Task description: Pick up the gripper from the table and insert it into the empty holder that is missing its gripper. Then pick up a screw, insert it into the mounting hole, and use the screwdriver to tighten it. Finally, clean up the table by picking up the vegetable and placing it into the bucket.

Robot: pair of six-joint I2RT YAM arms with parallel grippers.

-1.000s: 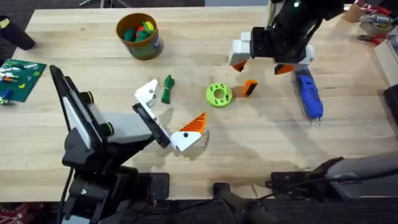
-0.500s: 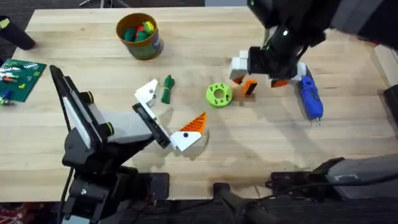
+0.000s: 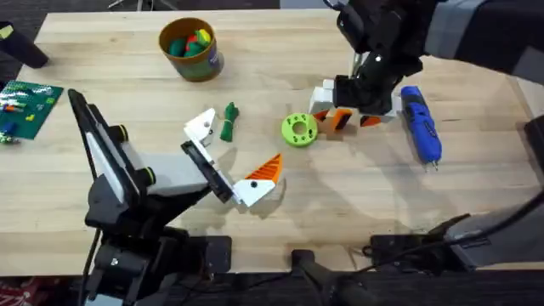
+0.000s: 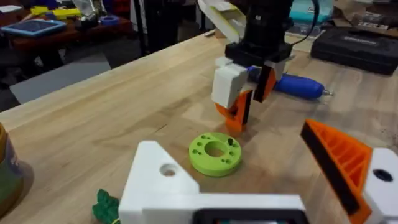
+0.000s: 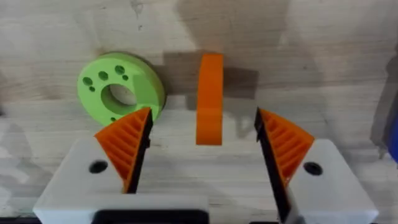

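Observation:
The orange gripper piece (image 3: pixel 340 119) (image 5: pixel 209 98) lies on the table (image 3: pixel 357 195) beside a lime green disc (image 3: pixel 298 129). My right gripper (image 3: pixel 344 115) (image 5: pixel 204 115) is open and low over it, one orange ribbed pad (image 5: pixel 127 146) on each side, apart from it. My left gripper (image 3: pixel 231 157) stands open: its white holder (image 3: pixel 201 126) (image 4: pixel 168 186) has no pad, while its twin bracket (image 3: pixel 259 185) carries an orange triangle. The dark green vegetable (image 3: pixel 229 121) lies next to the holder. The blue screwdriver (image 3: pixel 421 126) (image 4: pixel 292 84) lies right of my right gripper. The bucket (image 3: pixel 190 48) stands at the back left.
The bucket holds several coloured toy pieces. A green circuit board (image 3: pixel 25 106) lies at the table's left edge, and clutter sits at the far right corner (image 3: pixel 510 30). Open tabletop lies along the front, between the two arm bases.
My right arm has come forward and to the left and dropped lower, so its open fingers now straddle the orange gripper piece. The left arm has not moved.

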